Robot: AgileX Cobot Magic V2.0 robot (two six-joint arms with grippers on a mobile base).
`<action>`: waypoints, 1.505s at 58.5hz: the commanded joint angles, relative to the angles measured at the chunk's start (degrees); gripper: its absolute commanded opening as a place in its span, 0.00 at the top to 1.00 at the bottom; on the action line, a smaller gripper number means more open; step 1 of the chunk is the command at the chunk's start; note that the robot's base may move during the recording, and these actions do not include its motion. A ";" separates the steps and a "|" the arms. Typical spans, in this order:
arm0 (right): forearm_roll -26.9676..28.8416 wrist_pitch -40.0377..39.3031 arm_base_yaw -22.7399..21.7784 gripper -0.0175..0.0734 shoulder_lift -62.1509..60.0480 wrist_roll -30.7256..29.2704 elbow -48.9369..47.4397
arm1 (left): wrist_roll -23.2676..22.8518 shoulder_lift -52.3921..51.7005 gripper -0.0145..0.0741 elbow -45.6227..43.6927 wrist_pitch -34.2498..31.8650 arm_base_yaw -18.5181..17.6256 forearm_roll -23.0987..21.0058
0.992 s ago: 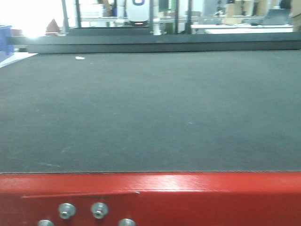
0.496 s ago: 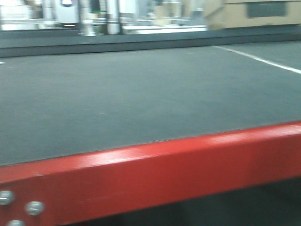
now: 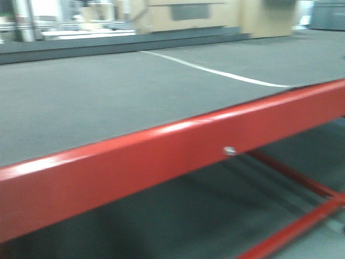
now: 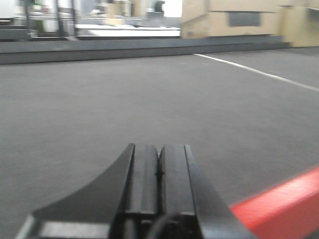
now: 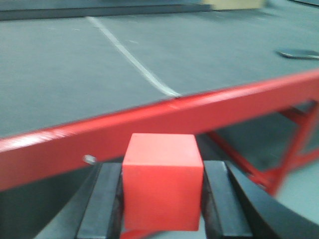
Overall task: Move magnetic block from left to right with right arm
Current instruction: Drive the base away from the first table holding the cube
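The magnetic block (image 5: 162, 179), a plain bright red cube, fills the lower middle of the right wrist view. My right gripper (image 5: 162, 172) is shut on it, one black finger (image 5: 105, 199) pressed against each side. It hangs in front of the red table edge (image 5: 149, 122), off the grey mat. My left gripper (image 4: 159, 149) is shut with nothing in it, its two black fingers pressed together low over the grey mat (image 4: 124, 99). Neither gripper nor the block shows in the front view.
The grey mat (image 3: 108, 97) carries a white line (image 3: 215, 71) running away to the right. The glossy red table edge (image 3: 161, 156) slants across the front view, with red frame bars (image 3: 291, 175) below it. Cardboard boxes (image 4: 239, 17) stand beyond the far edge.
The front view has swung to the right: the red table edge now slants, the white line and the frame bars under the table have come into sight.
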 commanded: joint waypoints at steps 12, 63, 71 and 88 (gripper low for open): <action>-0.16 -5.01 -0.45 0.38 0.50 -0.55 -1.70 | -0.06 -0.52 0.97 0.59 -4.73 -0.32 -0.44; -0.16 -5.01 -0.45 0.38 0.50 -0.55 -1.70 | -0.06 -0.52 0.97 0.59 -4.73 -0.32 -0.44; -0.16 -5.01 -0.45 0.38 0.50 -0.55 -1.70 | -0.06 -0.52 0.97 0.59 -4.73 -0.32 -0.44; -0.16 -5.01 -0.45 0.38 0.50 -0.55 -1.70 | -0.06 -0.52 0.97 0.59 -4.73 -0.32 -0.44</action>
